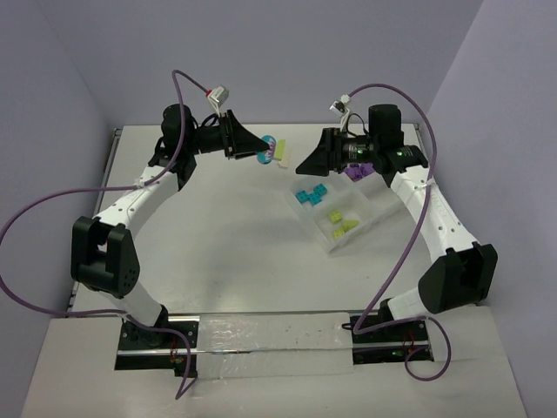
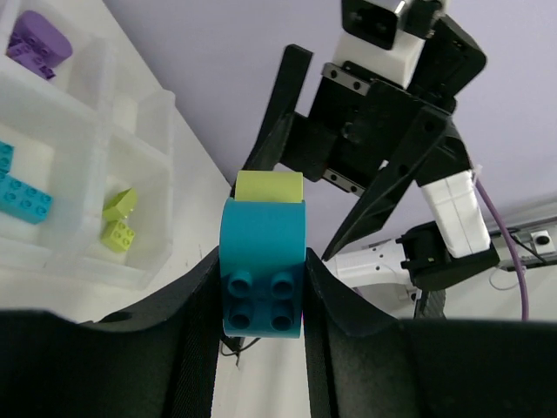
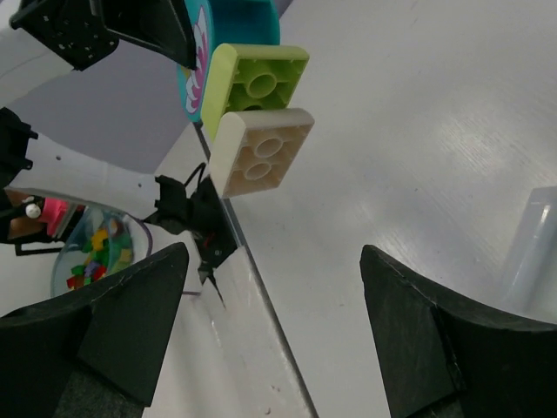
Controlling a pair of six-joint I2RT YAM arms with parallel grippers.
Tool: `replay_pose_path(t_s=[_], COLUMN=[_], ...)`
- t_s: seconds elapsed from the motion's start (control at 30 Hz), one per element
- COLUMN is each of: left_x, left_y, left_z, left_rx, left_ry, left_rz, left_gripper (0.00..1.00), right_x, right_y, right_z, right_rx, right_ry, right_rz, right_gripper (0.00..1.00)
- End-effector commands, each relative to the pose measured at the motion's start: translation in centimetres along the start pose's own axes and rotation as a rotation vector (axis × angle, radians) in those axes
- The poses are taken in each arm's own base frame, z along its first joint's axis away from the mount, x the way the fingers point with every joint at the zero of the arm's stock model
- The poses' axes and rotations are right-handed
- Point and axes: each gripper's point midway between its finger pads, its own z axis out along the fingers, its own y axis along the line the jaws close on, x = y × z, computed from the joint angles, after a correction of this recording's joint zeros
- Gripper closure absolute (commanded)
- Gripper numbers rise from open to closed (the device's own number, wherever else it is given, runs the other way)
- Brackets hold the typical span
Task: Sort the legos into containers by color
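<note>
Left gripper (image 2: pixel 262 274) is clamped on the cyan brick (image 2: pixel 261 231), held in the air over the table (image 1: pixel 218 226) near its far edge. The lime brick (image 3: pixel 257 83) and cream brick (image 3: pixel 261 152) stacked on it point end-on at the right gripper (image 3: pixel 274 257), which stands just beside with jaws wide and empty. The tray (image 1: pixel 331 246) lies nearer the right arm.

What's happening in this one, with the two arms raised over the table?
The left gripper is shut on a small brick stack of cyan, lime green and cream, held up off the table near its far middle. The right gripper faces it with jaws wide open, close but not touching, probably about to pull a brick off. The clear tray to the right already holds cyan bricks, lime bricks and purple bricks in separate compartments.
</note>
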Motion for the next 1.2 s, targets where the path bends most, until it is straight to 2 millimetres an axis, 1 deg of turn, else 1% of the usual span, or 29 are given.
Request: replay_pose_path(t_s=[0.0, 0.03, 0.13, 0.33, 0.47, 0.57, 0.67, 0.7, 0.77, 0.83, 0.87, 0.9, 0.93, 1.03, 1.1, 1.17], left_x=[-0.5, -0.3, 0.1, 0.5, 0.5, 0.5, 0.6, 0.6, 0.7, 0.6, 0.6, 0.5, 0.5, 0.5, 0.8, 1.0], left_y=[-3.8, -3.7, -3.2, -3.2, -3.4, -3.4, -3.0, -3.0, -2.7, -2.5, -2.4, -2.4, -2.2, -1.3, -0.1, 0.5], left_z=[-0.5, -0.4, -0.5, -0.4, -0.5, -0.5, -0.5, -0.6, -0.5, -0.5, -0.5, -0.6, -0.7, -1.5, -2.1, -2.3], left_rx=[0.111, 0.111, 0.099, 0.094, 0.095, 0.092, 0.076, 0.073, 0.067, 0.058, 0.054, 0.052, 0.043, 0.018, -0.003, -0.019], left_ry=[0.012, 0.014, 0.014, 0.009, 0.01, 0.007, 0.008, 0.008, 0.006, 0.002, 0.0, 0.0, 0.0, -0.008, -0.015, -0.014], left_rz=[0.092, 0.093, 0.082, 0.08, 0.084, 0.088, 0.087, 0.086, 0.084, 0.087, 0.089, 0.091, 0.094, 0.087, 0.063, 0.057], left_gripper=[1.0, 1.0, 1.0, 1.0, 1.0, 1.0, 1.0, 1.0, 1.0, 1.0, 1.0, 1.0, 1.0, 1.0, 1.0, 1.0], right_x=[-1.0, -1.1, -1.8, -1.9, -2.0, -2.3, -2.1, -2.1, -2.0, -1.5, -1.4, -1.2, -0.9, -1.0, -0.9, -1.0], right_y=[1.7, 1.7, 2.5, 3.6, 3.6, 3.6, 3.4, 3.4, 3.3, 2.9, 2.8, 2.4, 1.6, -0.7, -2.1, -3.4], right_z=[0.8, 1.0, 1.5, 2.5, 3.3, 3.6, 3.8, 3.8, 3.8, 3.8, 3.7, 3.6, 3.7, 2.9, 2.3, 1.8], right_rx=[-0.129, -0.136, -0.204, -0.264, -0.282, -0.301, -0.312, -0.311, -0.305, -0.281, -0.272, -0.253, -0.211, -0.114, -0.056, 0.013], right_ry=[-0.039, -0.045, -0.068, -0.046, -0.045, -0.06, -0.064, -0.064, -0.062, -0.056, -0.057, -0.054, -0.053, -0.069, -0.081, -0.076], right_rz=[-0.016, 0.0, 0.011, 0.006, 0.02, 0.043, 0.061, 0.063, 0.065, 0.069, 0.066, 0.074, 0.093, 0.159, 0.192, 0.166], right_gripper=[0.14, 0.14, 0.15, 0.16, 0.17, 0.3, 0.48, 0.62, 0.77, 0.95, 1.0, 1.0, 1.0, 1.0, 1.0, 1.0])
